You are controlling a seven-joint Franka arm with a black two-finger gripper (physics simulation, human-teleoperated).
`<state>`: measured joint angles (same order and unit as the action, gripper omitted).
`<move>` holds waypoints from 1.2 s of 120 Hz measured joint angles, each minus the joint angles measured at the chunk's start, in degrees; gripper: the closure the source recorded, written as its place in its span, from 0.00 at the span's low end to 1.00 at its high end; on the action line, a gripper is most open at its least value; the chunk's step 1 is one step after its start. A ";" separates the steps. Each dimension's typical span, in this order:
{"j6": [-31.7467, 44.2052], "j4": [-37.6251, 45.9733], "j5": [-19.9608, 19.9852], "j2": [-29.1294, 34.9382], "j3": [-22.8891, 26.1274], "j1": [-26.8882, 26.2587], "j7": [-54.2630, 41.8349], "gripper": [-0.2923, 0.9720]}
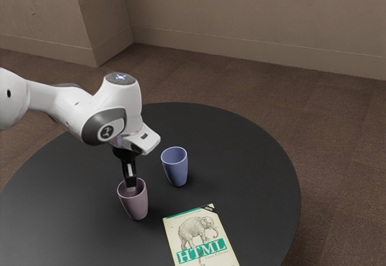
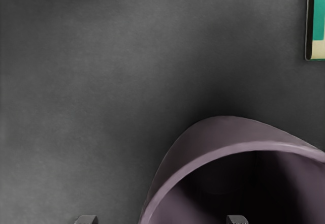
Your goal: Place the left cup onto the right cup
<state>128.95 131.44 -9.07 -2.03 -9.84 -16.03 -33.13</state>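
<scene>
Pincer (image 1: 129, 180) released, straddling mauve cup (image 1: 134, 202) rim | risk: a thin-wall pinch may slip, tipping it before it reaches the blue cup (image 1: 174, 165)

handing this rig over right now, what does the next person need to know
Pincer: open, low over the mauve cup, with its fingers astride the cup's wall, one inside and one outside, not clamped.
Mauve cup: upright on the table, not lifted.
Blue cup: upright, apart from the mauve cup, toward the exterior view's right of it.
HTML book: flat near the table's front edge.
Done: pincer positioned at the mauve cup's rim.
Left: close on the wall, lift, set the mauve cup onto the blue cup.
</scene>
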 joint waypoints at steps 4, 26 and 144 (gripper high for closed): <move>0.39 0.14 0.00 -0.14 0.00 0.00 0.23 0.62; 1.77 0.77 -0.01 -0.17 0.00 0.99 1.51 0.77; -9.98 -9.04 3.71 9.21 0.09 -1.86 7.90 0.85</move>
<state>118.97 122.40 -5.35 7.18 -9.76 -17.89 -25.24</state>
